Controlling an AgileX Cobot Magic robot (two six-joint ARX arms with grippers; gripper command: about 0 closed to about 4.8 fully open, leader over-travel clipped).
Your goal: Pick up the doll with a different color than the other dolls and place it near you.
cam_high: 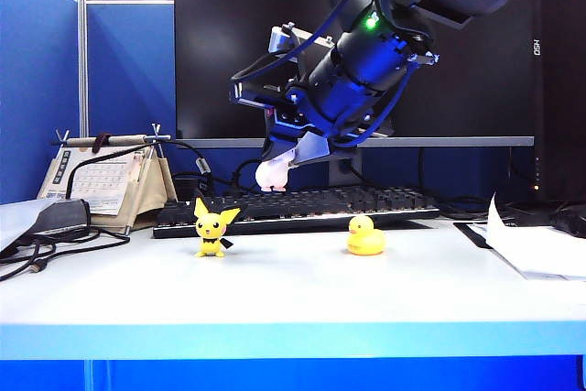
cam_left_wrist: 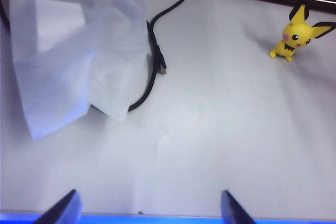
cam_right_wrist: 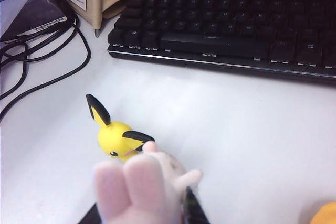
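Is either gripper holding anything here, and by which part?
The right gripper holds the pale pink rabbit doll by its head, above the table. The left gripper is open and empty.

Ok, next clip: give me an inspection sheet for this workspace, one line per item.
Surface: white table, bare toward the near edge.
Job's things: pale pink rabbit doll held off the table above the keyboard; yellow pointy-eared doll and yellow duck stand on the table, apart.
Clutter: black keyboard, desk calendar, white paper sheet, papers at the right edge.
Grippers: right gripper shut on the rabbit doll, raised; left gripper open, empty, over the near table edge.
Cables: black cables loose at the left.
Surroundings: dark monitor, blue partition.
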